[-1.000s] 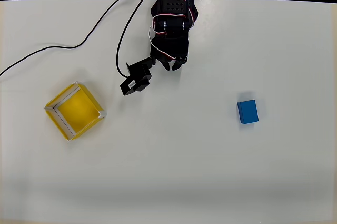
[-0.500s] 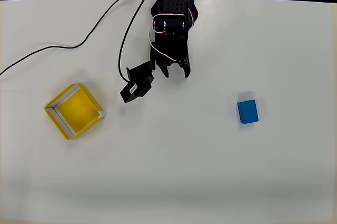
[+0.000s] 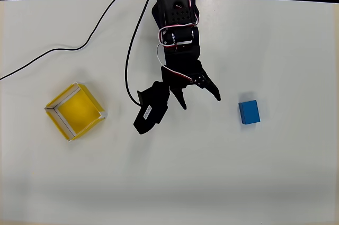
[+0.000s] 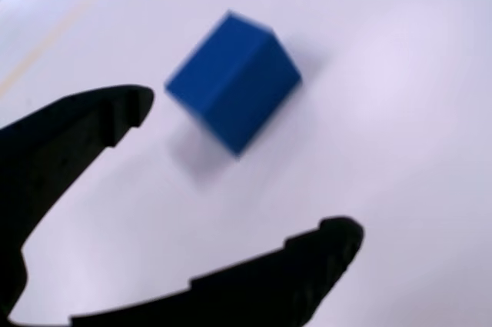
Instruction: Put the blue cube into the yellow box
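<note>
A white counter (image 3: 169, 172) carries a black cable (image 3: 69, 47) trailing across its upper left. The yellow box (image 3: 74, 110) sits at the left, open and unfilled. The blue cube (image 3: 249, 111) lies at the right, well apart from the box, with bare counter around it. The black arm reaches down from the top edge. Its end effector (image 3: 201, 101) is spread wide, holding nothing, near the cube's left side. In the wrist view the cube (image 4: 234, 81) lies just beyond the fingertips (image 4: 132, 104).

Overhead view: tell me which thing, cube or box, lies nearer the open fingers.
The blue cube, just right of the gripper; the yellow box sits far off to the left.
</note>
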Controlling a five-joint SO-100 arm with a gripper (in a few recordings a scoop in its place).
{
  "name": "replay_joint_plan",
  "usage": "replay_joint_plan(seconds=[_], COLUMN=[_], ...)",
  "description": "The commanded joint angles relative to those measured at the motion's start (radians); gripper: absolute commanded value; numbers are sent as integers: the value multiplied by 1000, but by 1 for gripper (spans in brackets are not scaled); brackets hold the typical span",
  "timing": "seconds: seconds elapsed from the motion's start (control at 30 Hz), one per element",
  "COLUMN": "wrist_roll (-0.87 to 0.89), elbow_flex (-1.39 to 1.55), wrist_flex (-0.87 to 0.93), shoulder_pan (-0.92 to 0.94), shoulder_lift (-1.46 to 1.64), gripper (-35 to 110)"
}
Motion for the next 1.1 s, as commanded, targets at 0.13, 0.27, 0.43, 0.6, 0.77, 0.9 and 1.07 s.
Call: replay_joint_plan(seconds=[0.13, 0.27, 0.43, 0.6, 0.77, 0.9, 1.07], wrist_roll=[135, 236, 359, 436, 454, 451, 457], elbow_flex=[-486, -655, -821, -919, -973, -1009, -1065], wrist_flex=[-34, 52, 167, 258, 301, 334, 362], shoulder_pan=[-124, -198, -278, -328, -353, -376, -411], shoulder_lift=[-397, -561, -735, -870, -974, -1039, -1109], gripper=[50, 50, 50, 50, 50, 49, 49])
